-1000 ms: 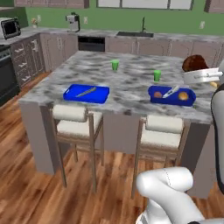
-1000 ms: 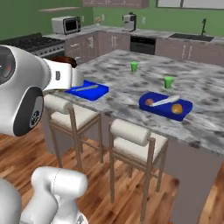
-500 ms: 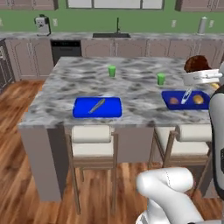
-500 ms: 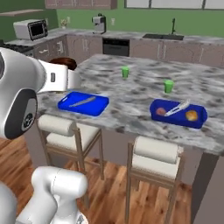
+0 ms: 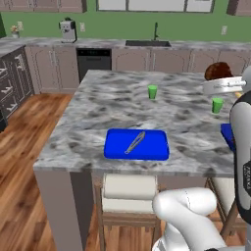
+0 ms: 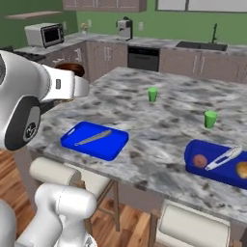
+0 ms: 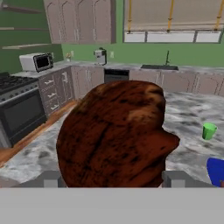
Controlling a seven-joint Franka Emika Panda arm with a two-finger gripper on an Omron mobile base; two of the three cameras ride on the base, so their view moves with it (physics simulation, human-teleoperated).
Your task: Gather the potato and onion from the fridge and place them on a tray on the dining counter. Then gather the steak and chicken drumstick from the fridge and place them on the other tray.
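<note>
We carry the steak [image 7: 114,135] in the tool [image 7: 113,179], its jaws spread wide around the dark meat, held high above the near edge of the counter [image 5: 117,105]. In the left base view the steak sits at about three o'clock; the bare tray [image 5: 136,144] lies near six o'clock on the stone, with only a utensil [image 5: 134,142] on it. The other tray [image 6: 219,163], at four o'clock in the right base view, already holds two round items. To do this well, we judge we should bring the steak over the bare tray's open half, clear of the utensil, and lower before letting go. The two green cups [image 6: 153,94] stand well apart from it, and stools [image 5: 129,192] sit below the edge.
</note>
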